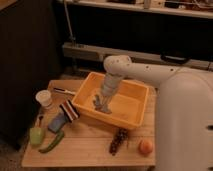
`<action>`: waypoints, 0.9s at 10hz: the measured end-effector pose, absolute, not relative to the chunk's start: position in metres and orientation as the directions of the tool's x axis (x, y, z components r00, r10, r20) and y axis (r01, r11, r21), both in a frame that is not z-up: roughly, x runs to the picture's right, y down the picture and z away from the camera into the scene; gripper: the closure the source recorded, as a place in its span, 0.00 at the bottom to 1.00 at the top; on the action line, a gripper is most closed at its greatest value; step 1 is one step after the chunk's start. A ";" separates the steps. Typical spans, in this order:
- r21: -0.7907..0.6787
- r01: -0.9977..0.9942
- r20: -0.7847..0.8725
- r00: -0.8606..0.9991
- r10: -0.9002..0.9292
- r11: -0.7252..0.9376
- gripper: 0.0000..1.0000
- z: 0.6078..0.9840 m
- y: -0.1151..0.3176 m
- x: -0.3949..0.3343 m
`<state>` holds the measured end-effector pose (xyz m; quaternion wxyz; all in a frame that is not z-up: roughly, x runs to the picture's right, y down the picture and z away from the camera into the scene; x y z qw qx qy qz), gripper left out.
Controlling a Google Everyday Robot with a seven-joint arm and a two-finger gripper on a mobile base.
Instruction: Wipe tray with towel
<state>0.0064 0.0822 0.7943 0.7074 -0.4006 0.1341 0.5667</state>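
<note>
Camera view has the hand (pixel 104 98) above the left part of the tray (pixel 131 120), with the towel (pixel 105 108) at its fingers; whether it grips the cloth or only presses it, I cannot tell. A loose hold could leave the towel behind mid-stroke, and hard pressing near the wall could shove the tray along the worktop (pixel 90 146).

One camera looks down at a slant from high on the robot's own side. The bulky white arm (pixel 186 120) fills the lower right and hides the wooden table (pixel 90 146) at its right edge. The view faces the table's far edge and the dark wall behind, with the table spanning most of the width. The gripper (pixel 102 101) hangs above the yellow-orange tray (pixel 132 123), over the left of its floor.
</note>
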 end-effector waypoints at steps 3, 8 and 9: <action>-0.320 -0.947 -0.690 0.211 0.692 -0.030 1.00 0.785 0.101 0.070; -0.130 -0.981 -0.740 -0.001 0.673 -0.144 1.00 0.795 0.112 0.156; -0.112 -0.984 -0.740 -0.011 0.672 -0.139 1.00 0.801 0.104 0.161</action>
